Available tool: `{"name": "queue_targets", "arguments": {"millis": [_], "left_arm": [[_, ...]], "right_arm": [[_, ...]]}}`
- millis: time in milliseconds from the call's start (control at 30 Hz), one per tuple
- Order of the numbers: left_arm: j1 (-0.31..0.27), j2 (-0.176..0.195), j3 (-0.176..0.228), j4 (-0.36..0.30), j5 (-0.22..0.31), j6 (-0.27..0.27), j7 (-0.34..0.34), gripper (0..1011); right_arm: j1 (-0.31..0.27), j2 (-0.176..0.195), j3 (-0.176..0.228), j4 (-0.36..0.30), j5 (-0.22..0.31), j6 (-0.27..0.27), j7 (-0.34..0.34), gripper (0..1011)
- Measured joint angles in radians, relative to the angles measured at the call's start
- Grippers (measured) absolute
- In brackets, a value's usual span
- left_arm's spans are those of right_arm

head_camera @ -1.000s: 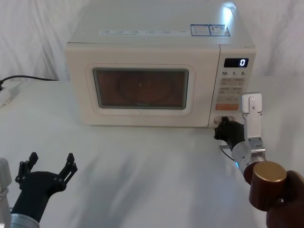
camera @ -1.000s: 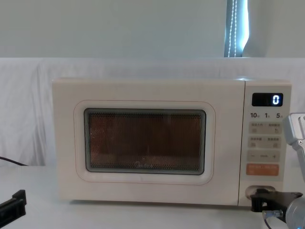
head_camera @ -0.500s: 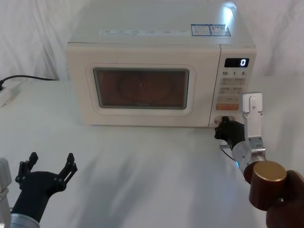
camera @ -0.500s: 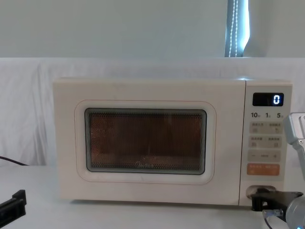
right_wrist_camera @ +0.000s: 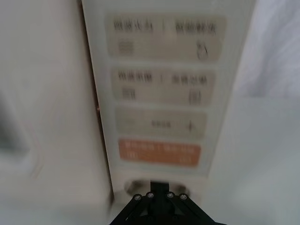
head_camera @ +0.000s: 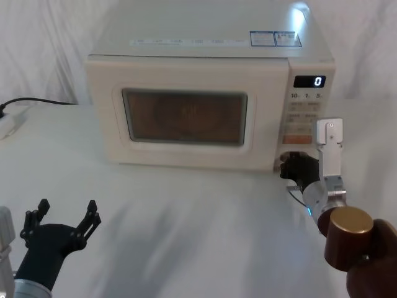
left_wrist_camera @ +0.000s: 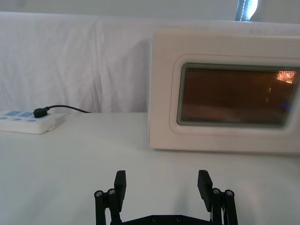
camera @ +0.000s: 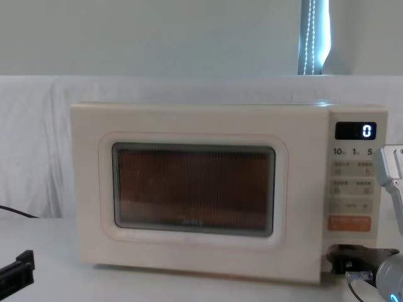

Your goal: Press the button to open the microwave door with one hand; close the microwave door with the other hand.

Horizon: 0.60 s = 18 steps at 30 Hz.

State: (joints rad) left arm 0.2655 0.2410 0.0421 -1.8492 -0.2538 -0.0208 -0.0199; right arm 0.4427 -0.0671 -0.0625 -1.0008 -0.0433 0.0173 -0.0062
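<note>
Right claw (head_camera: 296,166) sits at the foot of the control panel (head_camera: 303,118), its black tip against the button (right_wrist_camera: 136,186), which lies at the bottom of that panel just under the orange key (right_wrist_camera: 159,152). The tip hides most of the button. This claw is clenched.

The microwave door (head_camera: 186,118) takes up the front of the microwave from 9 o'clock to the panel seam. Its edge beside the panel appears to stand slightly proud of the panel face, which suggests the latch is letting go; this is a judgement, not a certainty.

Step in hand, as judged: the press. To do it well, the push should run straight into the button face, square to the panel, and the tip should stay clear of the orange key above.

Left claw (head_camera: 59,225) is released, fingers spread, low over the counter (head_camera: 186,217) at 7 o'clock, well apart from the microwave.

Open room: the counter in front of the door is bare, leaving space for the door to swing. A power strip (left_wrist_camera: 26,122) with its cable lies at 9 o'clock, well apart from the door. The right claw stands near the door's free edge.
</note>
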Motion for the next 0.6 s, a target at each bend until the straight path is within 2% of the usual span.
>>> {"name": "queue_targets", "arguments": {"millis": [600], "left_arm": [[0.000, 0.000, 0.000, 0.000, 0.000, 0.000, 0.000, 1001]], "right_arm": [[0.005, 0.005, 0.002, 0.006, 0.002, -0.004, 0.010, 0]]}}
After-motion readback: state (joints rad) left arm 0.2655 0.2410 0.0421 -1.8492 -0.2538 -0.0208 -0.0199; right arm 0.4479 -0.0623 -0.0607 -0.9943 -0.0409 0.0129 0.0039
